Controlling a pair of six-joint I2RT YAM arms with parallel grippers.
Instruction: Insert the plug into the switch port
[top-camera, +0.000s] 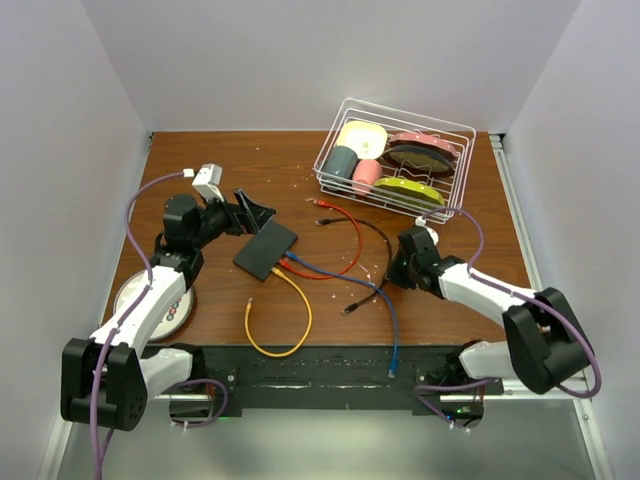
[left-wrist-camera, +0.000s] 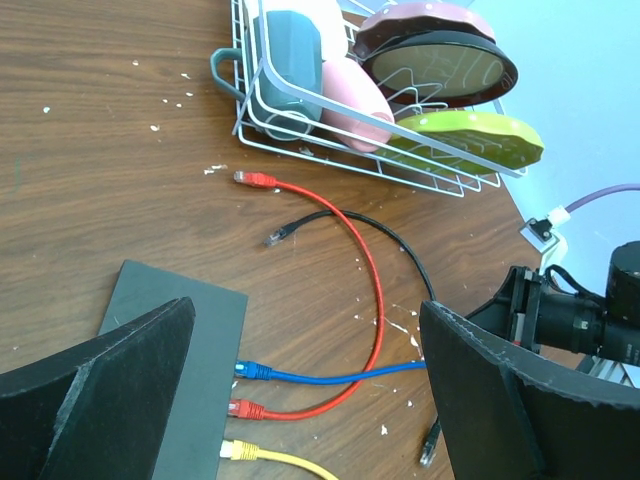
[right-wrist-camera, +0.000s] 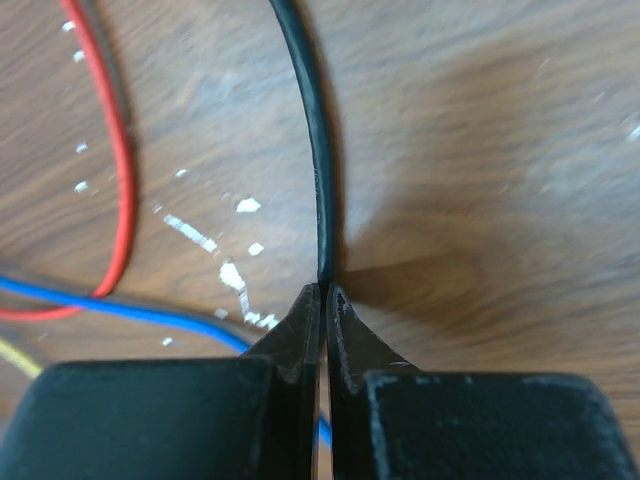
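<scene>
The switch (top-camera: 266, 249) is a flat black box in the middle of the table, also in the left wrist view (left-wrist-camera: 185, 330). Blue, red and yellow cables are plugged into its near edge. A black cable (top-camera: 385, 240) lies loose to its right, with one plug (top-camera: 321, 221) near the red cable's free end and the other plug (top-camera: 347, 312) nearer the front. My right gripper (top-camera: 397, 268) is shut on this black cable (right-wrist-camera: 315, 150) partway along its length, the jaws (right-wrist-camera: 325, 292) pinching it against the wood. My left gripper (top-camera: 257, 215) hovers wide open over the switch's far corner, holding nothing.
A white wire dish basket (top-camera: 340, 140) with cups and plates stands at the back right. A round plate (top-camera: 135, 290) lies by the left arm. Free ends of the yellow cable and the red cable (top-camera: 321, 203) lie on the wood; the blue cable's is past the wood's front edge.
</scene>
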